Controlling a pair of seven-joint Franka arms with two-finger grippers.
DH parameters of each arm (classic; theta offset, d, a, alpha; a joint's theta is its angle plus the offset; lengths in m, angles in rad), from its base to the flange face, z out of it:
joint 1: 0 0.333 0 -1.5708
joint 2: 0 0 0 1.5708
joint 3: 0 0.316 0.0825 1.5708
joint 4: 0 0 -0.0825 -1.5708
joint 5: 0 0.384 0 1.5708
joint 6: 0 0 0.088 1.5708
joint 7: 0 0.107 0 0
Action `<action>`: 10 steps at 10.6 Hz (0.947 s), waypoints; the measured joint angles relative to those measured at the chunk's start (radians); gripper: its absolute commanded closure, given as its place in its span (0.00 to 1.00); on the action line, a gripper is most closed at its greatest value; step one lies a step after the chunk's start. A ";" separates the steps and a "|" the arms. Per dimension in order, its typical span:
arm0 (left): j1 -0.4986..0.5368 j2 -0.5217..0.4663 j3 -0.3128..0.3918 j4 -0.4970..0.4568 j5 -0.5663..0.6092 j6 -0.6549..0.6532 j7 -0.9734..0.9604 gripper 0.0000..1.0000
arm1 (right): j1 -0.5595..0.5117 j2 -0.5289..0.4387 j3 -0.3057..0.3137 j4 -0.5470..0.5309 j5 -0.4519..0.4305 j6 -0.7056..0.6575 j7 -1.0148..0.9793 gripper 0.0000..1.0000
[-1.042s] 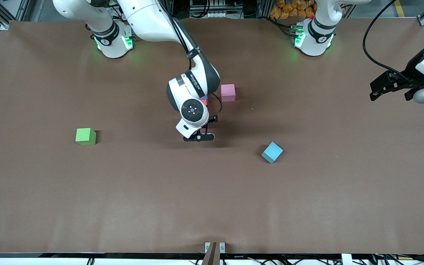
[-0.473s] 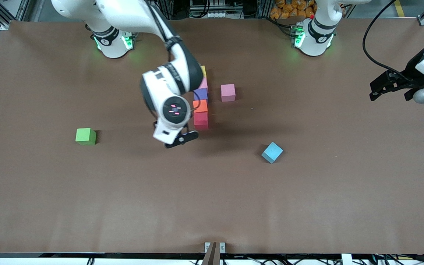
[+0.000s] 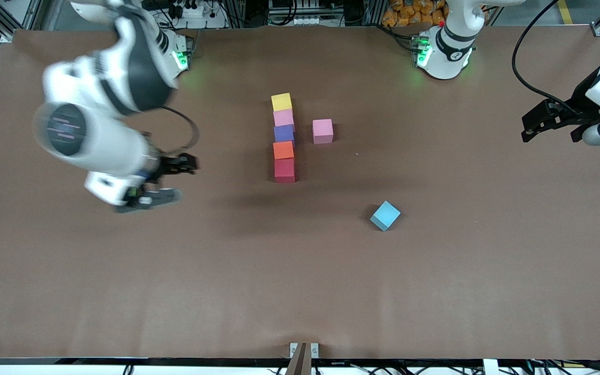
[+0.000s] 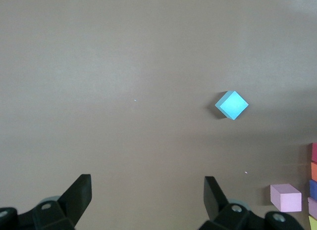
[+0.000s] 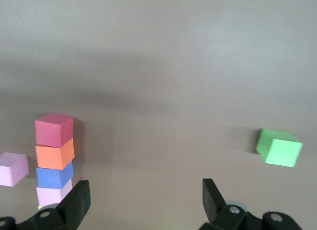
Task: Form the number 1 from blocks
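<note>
row of blocks: five small matte cubes sit in a straight line in the middle of the brown table. they touch each other.
order in the row: the small yellow cube is farthest from the front camera, then a small pink cube, then the small purple cube, then the small orange cube, and the small red cube is nearest.
second pink cube: another small pink cube sits just beside the row, next to the purple one, on the side toward the left arm's end. it does not touch the row.
green cube: the front view does not show it now, because the right arm is in front of it. the right wrist view shows the small green cube on the table, well apart from the row.
light blue cube: the small light blue cube sits alone, turned like a diamond, nearer the front camera than the row.
what just changed: a second ago the right arm was over the row and hid most of it. now it has swung away toward its own end of the table, and the whole row shows.
right end effector: the right end effector is up over the spot where the green cube sits. its fingers are wide apart and hold nothing.
left end effector: the left end effector waits up at the left arm's end of the table, open and empty.
what that means: the long line of the 1 looks done. i think the right arm is pulling back and leaves the green cube on the table, and the light blue one comes later.
</note>
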 measured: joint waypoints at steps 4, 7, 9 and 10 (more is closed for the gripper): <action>0.000 0.000 -0.002 0.000 0.000 0.000 0.000 0.00 | -0.360 -0.162 0.173 -0.018 -0.028 -0.031 0.127 0.00; 0.000 0.000 -0.002 0.000 0.000 0.000 0.000 0.00 | -0.485 -0.203 0.181 -0.024 -0.044 -0.042 0.126 0.00; 0.000 0.000 -0.002 0.000 0.000 0.000 0.000 0.00 | -0.500 -0.229 0.182 -0.025 -0.142 -0.051 0.126 0.00; 0.000 -0.001 -0.003 0.001 0.000 0.000 0.000 0.00 | -0.505 -0.241 0.182 -0.027 -0.176 -0.057 0.126 0.00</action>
